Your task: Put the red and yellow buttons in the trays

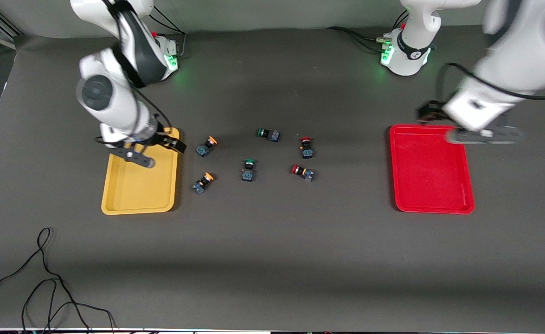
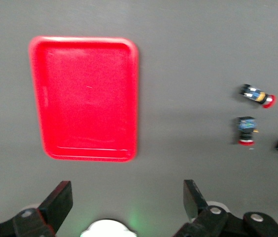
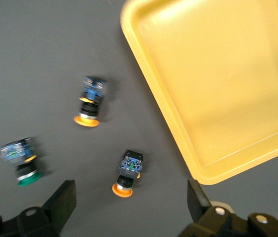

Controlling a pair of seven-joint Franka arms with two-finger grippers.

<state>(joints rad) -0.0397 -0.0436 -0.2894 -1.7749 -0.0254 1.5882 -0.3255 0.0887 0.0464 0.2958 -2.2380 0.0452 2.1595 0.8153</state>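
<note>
My right claw (image 1: 154, 150) hangs wide open and empty over the yellow tray (image 1: 133, 195); my left claw (image 1: 483, 134), also wide open, hangs over the red tray (image 1: 432, 185). All four red and yellow buttons (image 1: 206, 146) lie on the bench (image 1: 272, 260) between the trays, untouched.

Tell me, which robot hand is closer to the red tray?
The left one. The left gripper hangs over the red tray at its robot-side rim, fingers open. The right gripper is at the table's right-arm end, over the yellow tray, also open.
</note>
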